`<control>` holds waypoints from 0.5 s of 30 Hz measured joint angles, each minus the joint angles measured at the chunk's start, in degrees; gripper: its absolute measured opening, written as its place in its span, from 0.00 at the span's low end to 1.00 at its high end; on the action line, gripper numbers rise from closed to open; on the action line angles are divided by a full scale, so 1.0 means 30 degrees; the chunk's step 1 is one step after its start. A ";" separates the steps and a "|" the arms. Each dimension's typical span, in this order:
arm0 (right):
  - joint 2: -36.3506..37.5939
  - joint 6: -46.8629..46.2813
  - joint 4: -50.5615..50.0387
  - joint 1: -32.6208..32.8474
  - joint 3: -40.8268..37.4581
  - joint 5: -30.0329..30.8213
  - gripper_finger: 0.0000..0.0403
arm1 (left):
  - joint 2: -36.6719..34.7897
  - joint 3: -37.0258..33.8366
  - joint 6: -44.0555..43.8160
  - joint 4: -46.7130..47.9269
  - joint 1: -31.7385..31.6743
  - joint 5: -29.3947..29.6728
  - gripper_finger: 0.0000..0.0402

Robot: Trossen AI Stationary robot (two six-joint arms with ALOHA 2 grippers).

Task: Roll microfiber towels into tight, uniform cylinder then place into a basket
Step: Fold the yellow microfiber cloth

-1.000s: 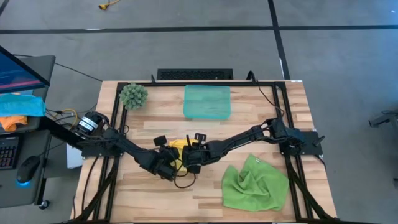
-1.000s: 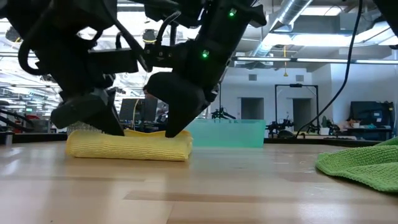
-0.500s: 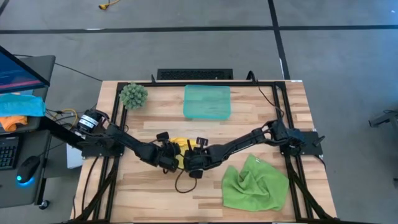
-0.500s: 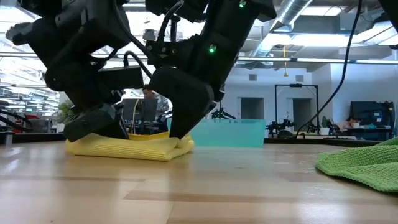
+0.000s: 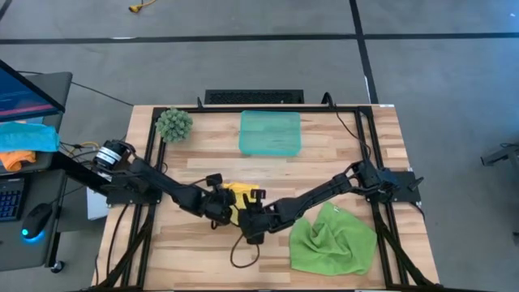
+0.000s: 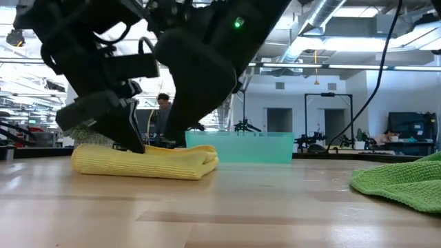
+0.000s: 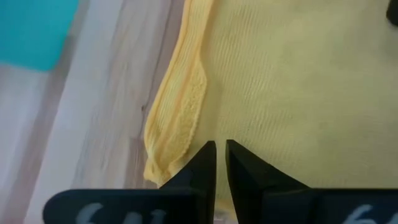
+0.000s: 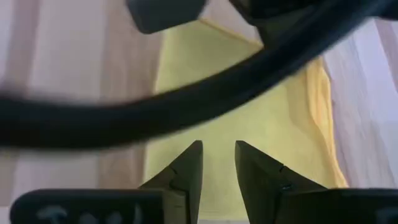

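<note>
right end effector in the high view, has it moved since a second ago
Yes. The right end effector has moved toward the table's near edge, farther from the translucent teal-green plastic basket, and now sits at the near side of the bright yellow microfiber towel.

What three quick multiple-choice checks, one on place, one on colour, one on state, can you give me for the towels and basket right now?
1. Where is the green towel?
A. In the basket
B. On the table's near right part
C. Under the left gripper

2. What colour is the towel under both grippers?
A. Yellow
B. Blue
C. Orange

3. What is in the basket?
A. Both towels
B. One rolled towel
C. No towel

Answers:
1 B: the high view shows it crumpled near the right arm's base.
2 A: the left gripper and right gripper hang over the yellow towel.
3 C: the high view shows only its teal floor, and both towels lie on the table.
</note>
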State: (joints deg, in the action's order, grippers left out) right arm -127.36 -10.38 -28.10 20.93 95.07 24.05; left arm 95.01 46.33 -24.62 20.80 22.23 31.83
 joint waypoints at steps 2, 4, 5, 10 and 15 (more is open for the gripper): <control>-0.0240 -0.0059 -0.0213 0.0082 -0.0040 -0.0025 0.29 | -0.0282 0.0000 0.0000 0.0007 0.0151 0.0123 0.07; -0.0449 -0.0232 -0.0293 0.0081 -0.0080 -0.0469 0.29 | -0.0441 0.0012 0.0007 -0.0110 0.0285 0.0394 0.07; -0.0581 -0.0454 -0.0160 0.0074 -0.0025 -0.0614 0.29 | -0.0456 0.0029 0.0006 -0.0187 0.0325 0.0559 0.07; -0.0790 -0.0690 -0.0714 0.0066 -0.0055 -0.0942 0.29 | -0.0506 -0.0007 0.0018 -0.0230 0.0247 0.1024 0.07; -0.0776 -0.0902 -0.1062 -0.0021 -0.0043 -0.1071 0.29 | -0.0506 -0.0771 0.0044 -0.0993 -0.0389 0.1086 0.07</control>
State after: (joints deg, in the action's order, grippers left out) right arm -129.69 -13.09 -31.29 20.86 94.94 20.84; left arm 93.49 44.01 -24.49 17.82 21.06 35.09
